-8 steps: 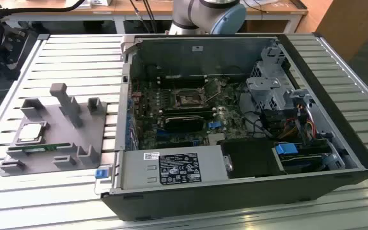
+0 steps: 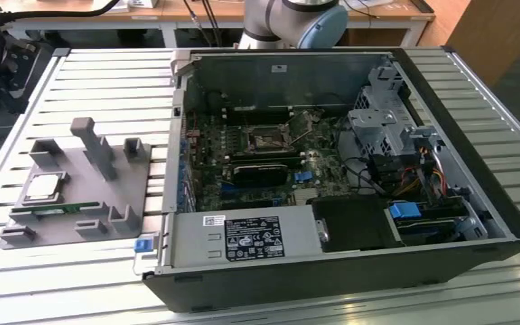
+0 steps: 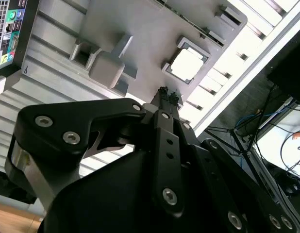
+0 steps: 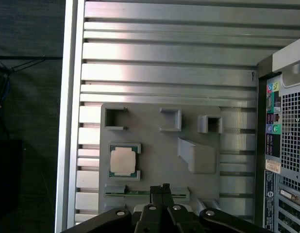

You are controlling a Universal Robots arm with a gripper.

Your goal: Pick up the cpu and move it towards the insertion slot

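Silver cpu lies in a grey holder near the bench edge, well apart from the slot in the case. Closed and empty, the pincer hangs over the holder.

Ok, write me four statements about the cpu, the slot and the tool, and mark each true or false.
1. The cpu lies on the grey holder. True.
2. The tool grips the cpu. False: the tool is shut on nothing, and the cpu lies apart from it.
3. The cpu sits in the insertion slot. False: the cpu is on the holder, outside the computer case.
4. The computer case lies open, on the exterior view's right of the holder. True.
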